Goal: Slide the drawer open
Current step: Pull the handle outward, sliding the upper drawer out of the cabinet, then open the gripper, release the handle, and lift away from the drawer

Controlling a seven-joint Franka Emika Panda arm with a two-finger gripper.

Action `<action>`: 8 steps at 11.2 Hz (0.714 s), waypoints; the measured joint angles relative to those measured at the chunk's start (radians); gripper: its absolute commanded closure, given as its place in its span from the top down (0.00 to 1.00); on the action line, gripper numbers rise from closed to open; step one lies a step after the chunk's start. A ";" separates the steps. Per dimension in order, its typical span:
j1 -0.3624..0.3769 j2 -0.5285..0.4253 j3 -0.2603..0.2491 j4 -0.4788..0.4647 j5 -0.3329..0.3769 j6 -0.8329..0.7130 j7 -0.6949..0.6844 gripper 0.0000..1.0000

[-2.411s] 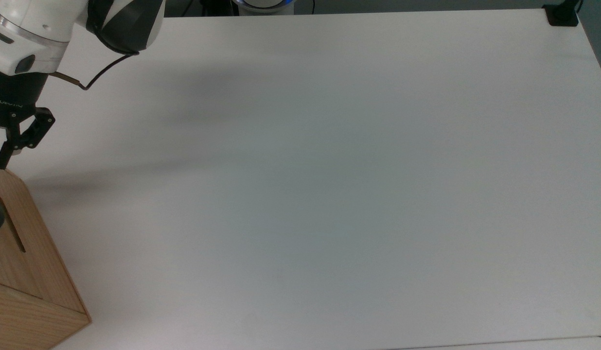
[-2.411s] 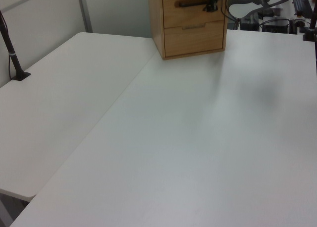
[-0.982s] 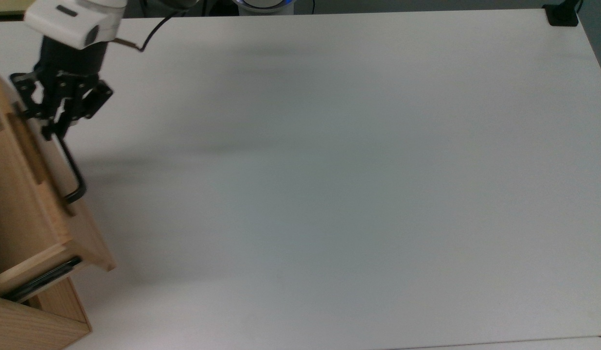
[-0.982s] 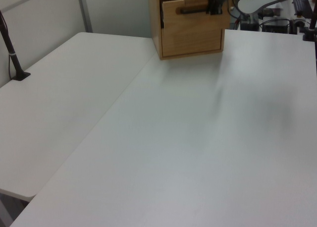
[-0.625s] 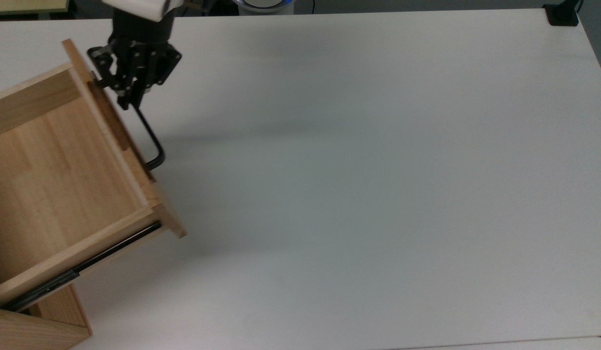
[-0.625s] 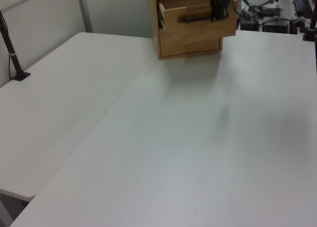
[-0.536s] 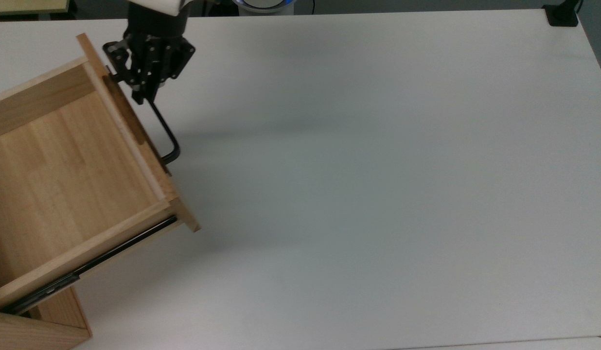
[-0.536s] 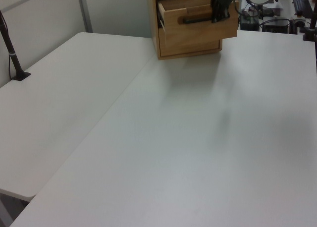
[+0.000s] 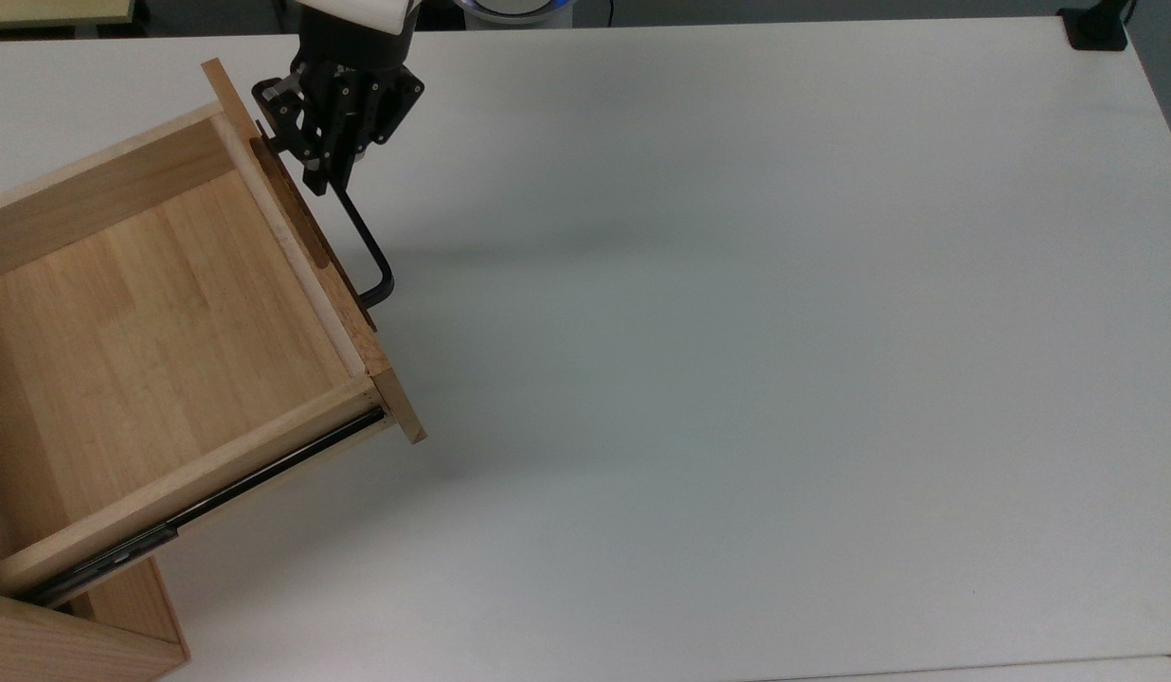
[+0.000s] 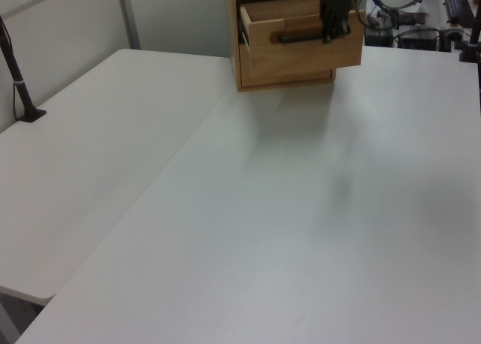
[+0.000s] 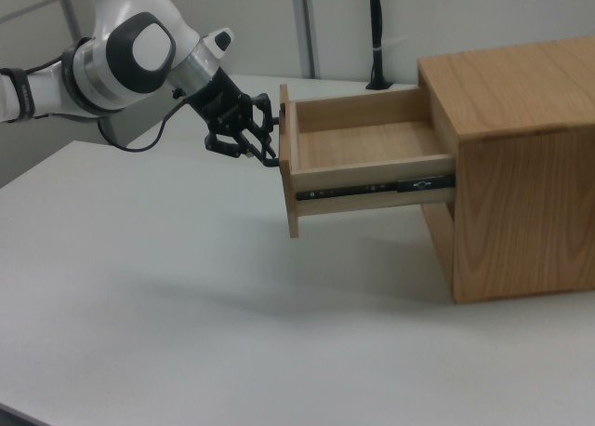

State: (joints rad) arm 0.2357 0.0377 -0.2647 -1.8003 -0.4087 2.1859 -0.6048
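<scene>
Top view — hand (image 9: pixel 328 176) seemingly grips drawer (image 9: pixel 159 313) handle, contact hidden.

A white table (image 9: pixel 737 332) carries a wooden cabinet casing (image 11: pixel 521 175); a black post (image 10: pixel 15 73) stands at its edge.

table: wide white tabletop (image 9: pixel 737 379), matte, soft shadows on it | second white table (image 10: pixel 68 171) butted against it at the left view's left | walls: pale partition panels (image 11: pixel 446 17) with grey metal posts | fixture: black clamp post (image 10: pixel 16 73) at the table edge | light: even, diffuse
</scene>
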 measured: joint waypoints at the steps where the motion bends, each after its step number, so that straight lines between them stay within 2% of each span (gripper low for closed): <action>1: -0.001 0.000 0.001 0.000 0.000 -0.005 -0.004 0.08; 2: -0.003 -0.002 0.001 0.000 0.000 -0.014 -0.012 0.08; 4: -0.020 -0.012 0.000 0.000 0.028 -0.049 -0.120 0.07; 5: -0.036 -0.023 -0.005 0.000 0.070 -0.071 -0.193 0.09; 6: -0.046 -0.034 -0.012 -0.001 0.092 -0.098 -0.246 0.15; 7: -0.053 -0.045 -0.020 -0.003 0.097 -0.128 -0.282 0.79; 8: -0.054 -0.053 -0.027 -0.009 0.097 -0.143 -0.300 1.00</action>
State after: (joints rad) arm 0.1819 -0.0155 -0.2913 -1.8091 -0.3116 2.0424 -0.9048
